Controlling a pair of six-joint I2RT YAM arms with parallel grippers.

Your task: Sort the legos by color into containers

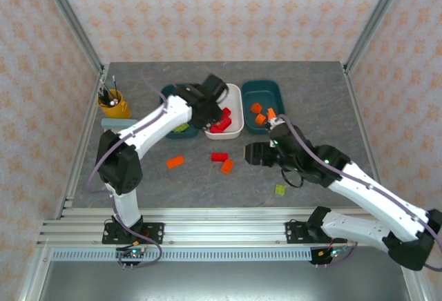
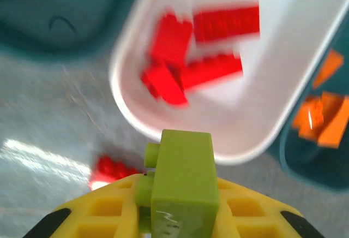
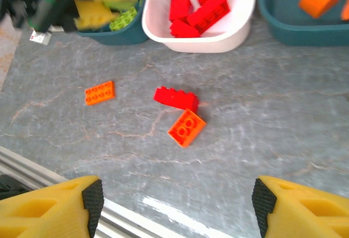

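My left gripper (image 2: 180, 200) is shut on a lime green lego (image 2: 182, 167), which it holds well above the table by the white container (image 2: 133, 112). That container holds several red legos (image 2: 210, 47). The left teal container (image 2: 60, 30) has green legos in it, and the right teal container (image 1: 271, 88) has orange ones (image 1: 257, 108). My right gripper (image 3: 177, 205) hangs open and empty over the table. Ahead of it lie a red lego (image 3: 175, 97), a square orange lego (image 3: 187, 127) and a longer orange lego (image 3: 100, 92).
A yellow pen cup (image 1: 114, 104) stands at the back left. One lime green lego (image 1: 280, 190) lies alone on the table near the right arm. The metal rail (image 1: 221, 228) runs along the near edge of the table.
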